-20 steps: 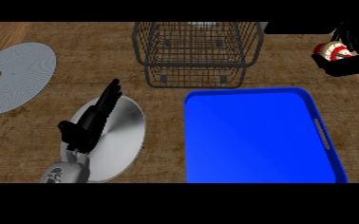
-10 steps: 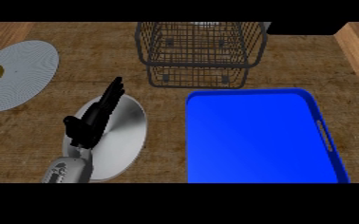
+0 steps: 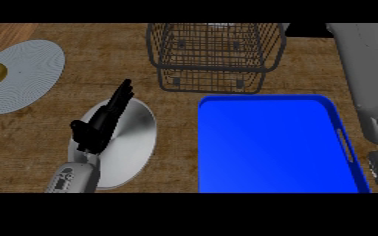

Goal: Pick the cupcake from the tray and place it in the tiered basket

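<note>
Head view: left hand over plate

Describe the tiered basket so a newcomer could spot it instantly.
Start at the big blue tray on the counter's right side. Just beyond its far edge stands the tiered basket. It alone is dark open wire mesh; everything nearby is solid.

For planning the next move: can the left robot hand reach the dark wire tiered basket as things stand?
Probably yes. The left robot hand, open above the round silver plate, has only bare wooden counter between it and the dark wire tiered basket.
</note>
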You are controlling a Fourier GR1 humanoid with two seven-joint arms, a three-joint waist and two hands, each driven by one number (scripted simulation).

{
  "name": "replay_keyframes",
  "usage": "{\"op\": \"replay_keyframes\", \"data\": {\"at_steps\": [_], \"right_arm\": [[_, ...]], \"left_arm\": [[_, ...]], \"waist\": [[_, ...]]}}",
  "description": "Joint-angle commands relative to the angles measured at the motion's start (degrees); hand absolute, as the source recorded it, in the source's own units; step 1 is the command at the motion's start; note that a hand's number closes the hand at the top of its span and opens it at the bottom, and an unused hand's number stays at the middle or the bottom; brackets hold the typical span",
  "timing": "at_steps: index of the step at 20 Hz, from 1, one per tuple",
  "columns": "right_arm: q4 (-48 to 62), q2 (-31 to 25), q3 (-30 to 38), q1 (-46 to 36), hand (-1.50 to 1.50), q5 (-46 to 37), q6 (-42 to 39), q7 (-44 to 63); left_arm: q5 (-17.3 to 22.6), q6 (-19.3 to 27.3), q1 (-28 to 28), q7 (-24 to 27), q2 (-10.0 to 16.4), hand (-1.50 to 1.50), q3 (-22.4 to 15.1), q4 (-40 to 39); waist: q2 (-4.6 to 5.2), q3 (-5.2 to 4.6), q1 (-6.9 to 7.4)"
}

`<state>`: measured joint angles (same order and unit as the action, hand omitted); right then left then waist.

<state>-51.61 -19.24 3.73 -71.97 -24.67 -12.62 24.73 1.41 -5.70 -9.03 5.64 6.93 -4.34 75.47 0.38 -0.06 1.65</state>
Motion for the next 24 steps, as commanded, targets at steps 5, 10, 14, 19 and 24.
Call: {"op": "replay_keyframes", "data": {"at_steps": [5,10,14,19,24], "right_arm": [[15.0,6.7,-1.2,-7.8,1.5,-3.4,4.1,-3.6],[24.2,9.3,0.1,-12.7,1.5,-4.5,7.7,-6.4],[29.5,10.4,2.8,-12.6,1.5,-2.9,9.6,-10.9],[31.8,12.7,6.2,-14.6,1.5,0.0,10.7,-11.0],[36.0,15.3,12.9,-16.3,1.5,6.5,10.6,0.5]], "left_arm": [[-1.3,0.8,0.5,0.6,-1.5,0.0,-0.8,-0.2],[-1.5,0.3,2.3,-0.1,-1.1,0.0,-1.4,2.6],[-0.7,-0.3,2.8,-0.7,-0.5,0.0,-0.8,4.4],[-0.7,0.3,-1.6,-3.8,-2.0,0.0,-0.8,2.1],[-1.5,-0.1,0.9,-0.2,-1.5,0.0,-0.9,1.7]], "waist": [[0.07,0.01,-0.02],[0.31,0.01,0.95],[0.59,0.02,1.7],[0.47,0.03,0.87],[0.48,-0.01,1.01]]}}
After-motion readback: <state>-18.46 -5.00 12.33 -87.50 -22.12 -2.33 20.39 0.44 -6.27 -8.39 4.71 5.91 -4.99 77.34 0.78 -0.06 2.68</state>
